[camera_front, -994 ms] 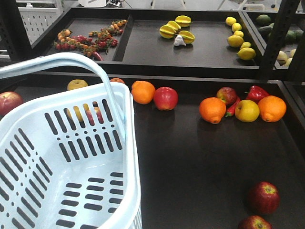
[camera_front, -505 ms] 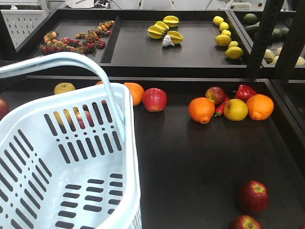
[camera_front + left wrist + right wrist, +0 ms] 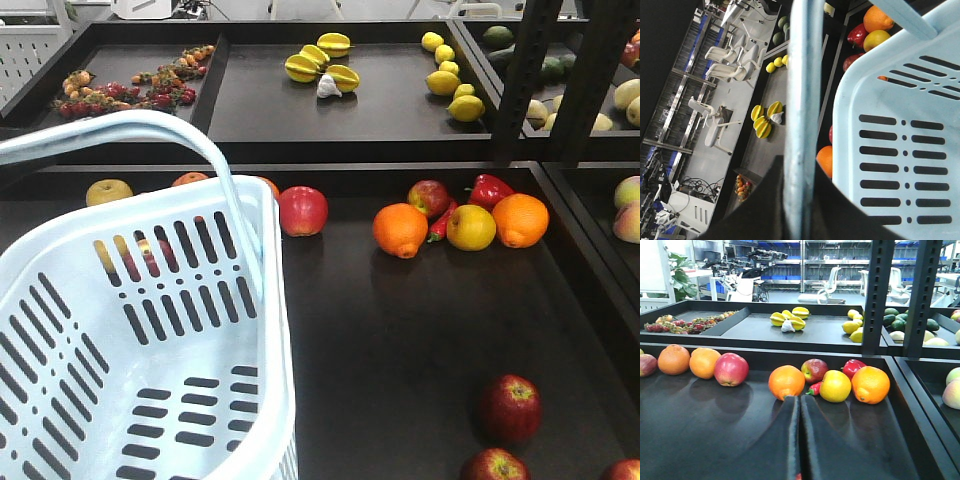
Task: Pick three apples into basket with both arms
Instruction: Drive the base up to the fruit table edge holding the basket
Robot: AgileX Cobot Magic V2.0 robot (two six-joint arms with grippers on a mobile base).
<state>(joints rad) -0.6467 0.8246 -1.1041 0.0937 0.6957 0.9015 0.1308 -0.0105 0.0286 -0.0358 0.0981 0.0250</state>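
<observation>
Left gripper [image 3: 801,202]: my left wrist camera shows its two dark fingers [image 3: 760,210] closed on either side of the handle [image 3: 802,100] of the basket [image 3: 875,95], clamping it. The front camera shows neither gripper. It shows the basket [image 3: 275,300] filling the near left of the frame, with the handle [image 3: 150,122] arched over it, in front of the lower tray [image 3: 400,340]. Every apple I can see sits on the tray, outside the basket.

Through the slotted wall I see reddish and yellow fruit behind it, too broken up to identify. Just right of the basket rim stands a red apple [image 3: 303,211], apart from the basket. The right wrist camera shows the same red apple [image 3: 731,369] with two oranges [image 3: 704,362] just beside it on its left. From the front, the basket mostly hides those oranges.

Further right is a cluster: an orange [image 3: 400,229], a second apple [image 3: 429,198] behind it, a red pepper [image 3: 487,189], a yellow fruit [image 3: 471,227] and another orange [image 3: 520,220]. At the near right of the tray, well apart from that cluster, lie three more apples [image 3: 509,408], two of them cut by the frame edge. The right wrist view does not take them in.

Right gripper [image 3: 800,400]: only the right wrist camera shows it. Its fingers are pressed together along a thin seam, pointing over bare tray toward the cluster. A red speck shows at the bottom of the seam; I cannot tell what it is.
</observation>
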